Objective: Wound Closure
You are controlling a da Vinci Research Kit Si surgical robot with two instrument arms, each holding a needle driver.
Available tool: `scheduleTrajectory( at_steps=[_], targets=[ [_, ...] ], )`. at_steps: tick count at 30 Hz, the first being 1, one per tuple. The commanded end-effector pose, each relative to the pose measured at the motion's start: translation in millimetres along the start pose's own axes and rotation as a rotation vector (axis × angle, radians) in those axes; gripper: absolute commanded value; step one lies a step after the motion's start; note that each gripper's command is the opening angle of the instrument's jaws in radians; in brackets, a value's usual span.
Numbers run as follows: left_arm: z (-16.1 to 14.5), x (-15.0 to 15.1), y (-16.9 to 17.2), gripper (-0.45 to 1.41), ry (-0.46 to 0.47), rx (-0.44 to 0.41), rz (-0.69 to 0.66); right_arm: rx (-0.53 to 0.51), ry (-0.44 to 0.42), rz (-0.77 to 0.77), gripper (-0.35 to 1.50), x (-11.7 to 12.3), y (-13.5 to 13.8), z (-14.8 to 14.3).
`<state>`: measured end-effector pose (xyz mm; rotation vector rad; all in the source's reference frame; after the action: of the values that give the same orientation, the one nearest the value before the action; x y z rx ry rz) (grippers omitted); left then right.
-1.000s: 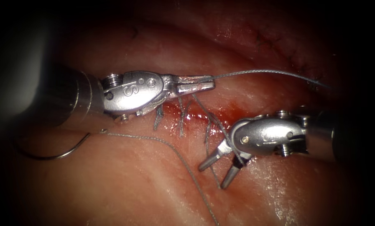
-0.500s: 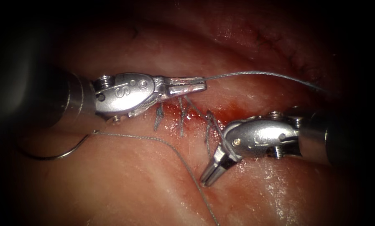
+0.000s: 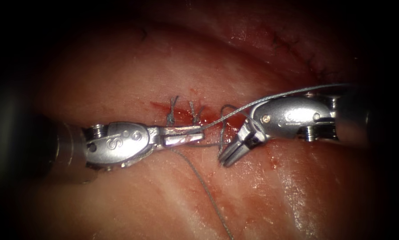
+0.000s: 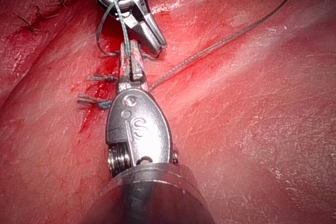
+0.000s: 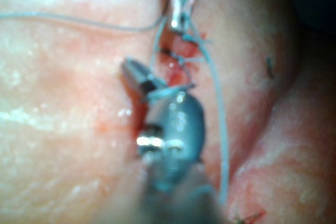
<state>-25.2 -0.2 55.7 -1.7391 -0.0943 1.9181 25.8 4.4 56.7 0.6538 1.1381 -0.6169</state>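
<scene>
While the thin grey braided thread (image 3: 270, 95) runs taut from the left tool's (image 3: 181, 135) closed silver jaws, it wraps over the wrist of the right tool (image 3: 235, 149) and trails away beyond it. The right tool's jaws stand nearly closed, with a short strand apparently pinched at their tips, just beside the left jaws. Short cut thread ends (image 3: 172, 109) stand along the wet red cut (image 3: 208, 120) behind both tips. Judged from this, the loop could slip off the wrist, or hard pulling could tear the pink tissue (image 3: 141, 195).
</scene>
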Motion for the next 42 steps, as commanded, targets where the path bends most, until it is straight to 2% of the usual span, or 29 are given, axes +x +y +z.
scheduleTrajectory(
  at_steps=[1,6,18,29,42],
  targets=[
    [0.1,-0.7,1.0,-0.45,0.0,-0.006,0.0,-0.011,-0.006,0.004,-0.35,-0.7,0.7,0.1],
    [-0.9,-0.7,3.8,-0.45,0.002,-0.011,-0.001,-0.09,0.005,0.047,-0.35,-1.7,1.4,-2.0],
    [-3.0,-2.2,9.9,-0.45,0.003,-0.021,-0.017,-0.142,-0.001,0.087,-0.35,-2.6,2.0,-2.6],
    [-5.9,0.1,15.6,-0.45,0.005,-0.034,-0.013,-0.181,-0.004,0.123,-0.35,-3.1,2.3,-3.1],
    [-8.9,0.2,19.9,-0.45,0.007,-0.04,-0.003,-0.246,-0.034,0.243,-0.35,-3.8,3.2,-4.8]
  ],
)
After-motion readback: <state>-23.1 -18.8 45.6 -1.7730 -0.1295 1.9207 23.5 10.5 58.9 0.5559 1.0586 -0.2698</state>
